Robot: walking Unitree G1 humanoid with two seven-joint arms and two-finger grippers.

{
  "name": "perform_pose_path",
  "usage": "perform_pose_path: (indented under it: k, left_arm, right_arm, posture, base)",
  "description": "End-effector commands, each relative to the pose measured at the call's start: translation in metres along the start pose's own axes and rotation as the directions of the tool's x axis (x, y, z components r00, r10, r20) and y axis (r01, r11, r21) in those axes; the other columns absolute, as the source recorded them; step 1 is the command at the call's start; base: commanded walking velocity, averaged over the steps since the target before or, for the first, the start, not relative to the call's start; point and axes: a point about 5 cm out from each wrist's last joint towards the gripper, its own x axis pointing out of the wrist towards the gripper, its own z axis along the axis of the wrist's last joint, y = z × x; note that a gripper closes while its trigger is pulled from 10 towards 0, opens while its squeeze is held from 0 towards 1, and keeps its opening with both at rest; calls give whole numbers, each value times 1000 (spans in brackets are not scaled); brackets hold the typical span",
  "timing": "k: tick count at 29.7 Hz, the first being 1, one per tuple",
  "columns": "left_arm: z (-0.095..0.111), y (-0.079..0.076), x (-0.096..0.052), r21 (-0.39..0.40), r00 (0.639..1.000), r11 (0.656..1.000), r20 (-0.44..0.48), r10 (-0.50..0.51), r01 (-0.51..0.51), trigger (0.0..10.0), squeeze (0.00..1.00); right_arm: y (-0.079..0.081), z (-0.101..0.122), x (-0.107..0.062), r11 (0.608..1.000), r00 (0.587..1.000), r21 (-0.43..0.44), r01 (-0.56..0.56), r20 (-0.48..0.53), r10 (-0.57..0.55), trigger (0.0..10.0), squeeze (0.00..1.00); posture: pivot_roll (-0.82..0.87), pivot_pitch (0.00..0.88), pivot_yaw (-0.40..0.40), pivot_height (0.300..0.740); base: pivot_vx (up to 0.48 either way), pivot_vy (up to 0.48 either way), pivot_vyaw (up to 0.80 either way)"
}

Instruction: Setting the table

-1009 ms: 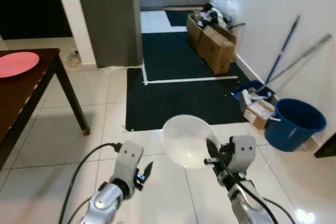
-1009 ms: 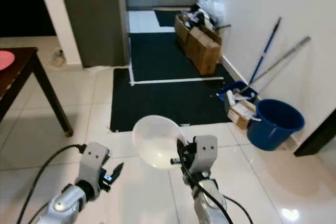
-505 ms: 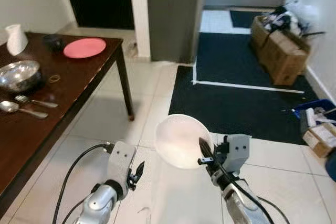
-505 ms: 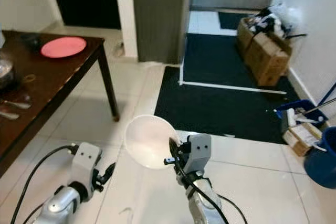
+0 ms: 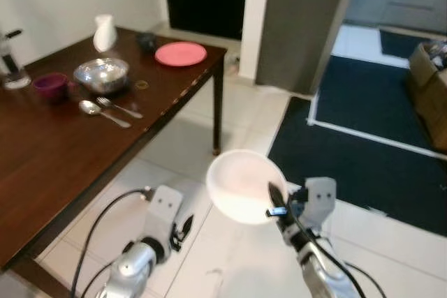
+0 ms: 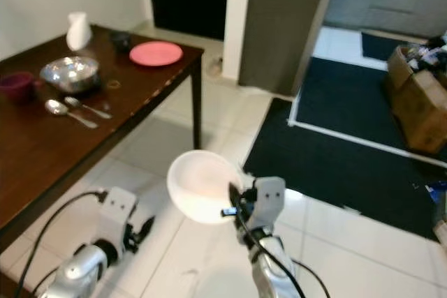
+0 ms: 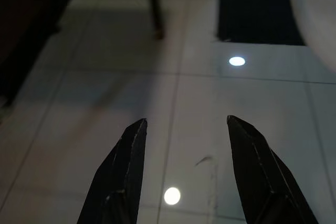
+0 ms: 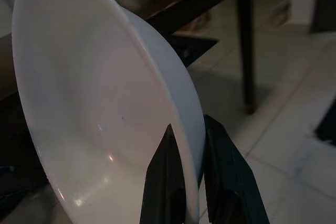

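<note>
Tiles of glossy pale floor spread beneath a long dark wooden table on the robot's left. A black mat lies ahead. The round, smooth white bowl hangs tilted over the floor, its rim pinched by the right gripper. The left gripper hovers spread and empty. On the table sit a pink plate, steel bowl, spoon and fork.
</note>
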Motion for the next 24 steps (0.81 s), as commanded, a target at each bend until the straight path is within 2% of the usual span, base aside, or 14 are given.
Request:
perform_pose_path:
  k: [1,11,18,19,23,24]
  left_arm:
    - [-6,-1,0,2,1000,1000,-31,0,0,10000,0]
    - [-4,1,1,9,999,1000,-32,14,-14,10000,0]
    - [-2,4,2,15,999,999,-27,30,-30,10000,0]
    - [2,7,3,17,998,998,-9,57,-56,10000,0]
    - [10,13,5,12,996,996,20,89,-90,10000,0]
    - [19,18,7,6,992,993,50,119,-120,10000,0]
  right_arm:
    - [-4,0,-2,1000,1000,9,20,-3,-20,10000,0]
    - [-7,9,1,999,999,22,34,29,-34,10000,0]
    - [-3,23,5,999,997,36,19,77,-22,10000,0]
    - [0,33,8,999,994,41,8,112,-12,10000,0]
    - [3,44,11,999,989,44,-6,146,-1,10000,0]
    - [6,52,13,999,985,46,-17,171,9,10000,0]
  posture:
    - [8,87,71,740]
    - [7,87,74,740]
    - [8,88,78,740]
    - [7,88,78,740]
    - [7,88,77,740]
    - [8,87,76,740]
  base:
    - [0,0,800]
    - [0,0,800]
    - [0,0,800]
    - [0,0,800]
    - [0,0,800]
    - [0,0,794]
